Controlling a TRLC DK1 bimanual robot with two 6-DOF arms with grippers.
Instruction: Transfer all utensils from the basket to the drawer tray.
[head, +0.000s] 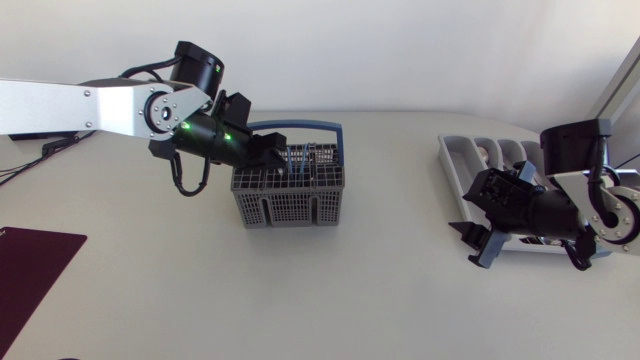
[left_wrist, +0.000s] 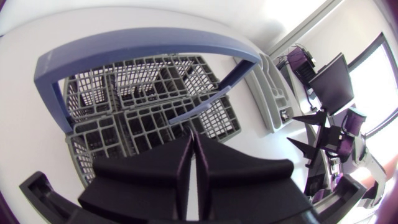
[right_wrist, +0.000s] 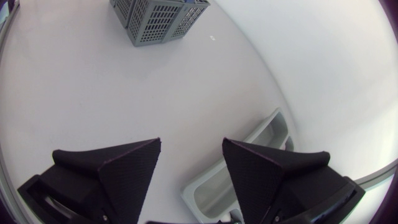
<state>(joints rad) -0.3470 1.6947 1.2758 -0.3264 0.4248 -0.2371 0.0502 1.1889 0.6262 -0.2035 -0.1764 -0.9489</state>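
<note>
Grey mesh basket (head: 290, 200) stands on the desk (head: 380, 300), with utensils (head: 305, 156) showing as thin stems in its rear cells. Left gripper (left_wrist: 193, 138) hangs over it, jaws pressed together; whether they pinch a stem cannot be told. Right gripper (head: 477, 247) sits by the tray (head: 450, 160), jaws apart. Recommendation: confirm a firm pinch, then lift straight up, clear of the blue handle (head: 320, 127).

No legible text or signs
</note>
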